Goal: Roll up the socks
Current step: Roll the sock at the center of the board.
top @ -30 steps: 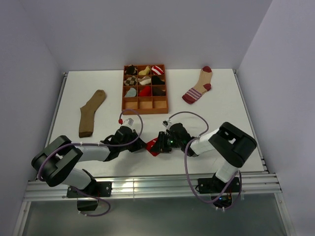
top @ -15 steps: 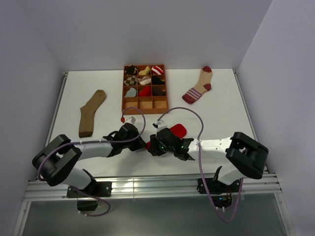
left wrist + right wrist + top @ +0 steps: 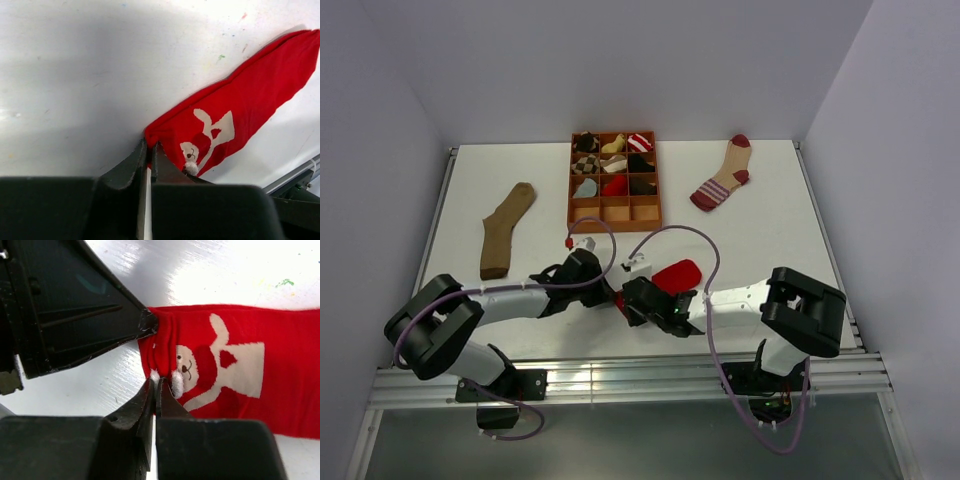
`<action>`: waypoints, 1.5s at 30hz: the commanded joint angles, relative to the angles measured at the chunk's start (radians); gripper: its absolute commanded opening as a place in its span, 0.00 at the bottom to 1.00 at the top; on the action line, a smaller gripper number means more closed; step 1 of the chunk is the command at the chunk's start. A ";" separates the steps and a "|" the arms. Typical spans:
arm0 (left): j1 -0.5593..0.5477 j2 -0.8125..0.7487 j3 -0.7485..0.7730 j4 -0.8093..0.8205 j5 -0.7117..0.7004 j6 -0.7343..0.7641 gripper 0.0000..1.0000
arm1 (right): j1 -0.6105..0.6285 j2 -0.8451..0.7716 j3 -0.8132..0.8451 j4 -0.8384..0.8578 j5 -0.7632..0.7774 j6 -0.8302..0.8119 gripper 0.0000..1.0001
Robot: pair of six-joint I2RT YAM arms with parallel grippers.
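Observation:
The red sock [image 3: 676, 273] with a white pattern lies flat on the table near the front, its toe pointing right. My left gripper [image 3: 613, 297] is shut on one corner of its left end, seen close in the left wrist view [image 3: 149, 145] on the red sock [image 3: 235, 120]. My right gripper [image 3: 630, 306] is shut on the same end's other corner, beside a white pompom, in the right wrist view [image 3: 155, 382] of the red sock [image 3: 260, 375]. The brown sock [image 3: 506, 230] lies at the left. The beige striped sock [image 3: 723, 175] lies at the back right.
An orange-brown compartment tray [image 3: 615, 228] stands at the back centre with several small sock bundles in its far cells. Walls close the table on the left, back and right. A metal rail runs along the near edge, under both arm bases.
My right gripper turned at the red sock's end beside the left gripper and shut on it. The sock now lies stretched out to the right. The left gripper held on.

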 commanded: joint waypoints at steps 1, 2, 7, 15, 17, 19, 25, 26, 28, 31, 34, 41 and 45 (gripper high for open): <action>-0.007 -0.034 -0.007 -0.126 -0.050 -0.007 0.09 | 0.006 0.030 -0.030 -0.010 0.022 0.043 0.00; -0.005 -0.046 -0.016 -0.126 -0.060 -0.014 0.19 | 0.004 0.025 -0.042 0.007 0.005 0.048 0.00; -0.007 -0.170 -0.052 -0.130 -0.100 -0.045 0.44 | -0.022 -0.030 -0.166 0.197 -0.140 0.106 0.00; -0.005 -0.341 -0.197 0.023 -0.088 -0.051 0.81 | -0.167 -0.041 -0.355 0.547 -0.424 0.229 0.00; -0.005 -0.348 -0.231 0.082 -0.060 -0.048 0.81 | -0.196 -0.024 -0.385 0.602 -0.464 0.249 0.00; -0.005 -0.333 -0.253 0.138 -0.034 -0.044 0.79 | -0.227 0.001 -0.402 0.655 -0.509 0.273 0.00; -0.005 -0.238 -0.251 0.210 0.019 -0.039 0.68 | -0.282 0.117 -0.451 0.877 -0.616 0.356 0.00; -0.005 -0.226 -0.250 0.224 0.025 -0.040 0.66 | -0.289 0.148 -0.461 0.908 -0.622 0.378 0.00; -0.008 -0.191 -0.245 0.238 0.041 -0.037 0.61 | -0.298 0.173 -0.473 0.963 -0.641 0.390 0.00; -0.015 -0.152 -0.244 0.256 0.047 -0.031 0.55 | -0.304 0.191 -0.475 0.972 -0.644 0.395 0.00; -0.018 -0.114 -0.247 0.267 0.056 -0.027 0.51 | -0.304 0.180 -0.465 0.946 -0.639 0.384 0.00; -0.022 -0.023 -0.244 0.304 0.088 -0.025 0.41 | -0.312 0.173 -0.455 0.908 -0.628 0.376 0.00; -0.028 0.009 -0.231 0.305 0.093 -0.025 0.34 | -0.318 0.173 -0.444 0.883 -0.627 0.362 0.00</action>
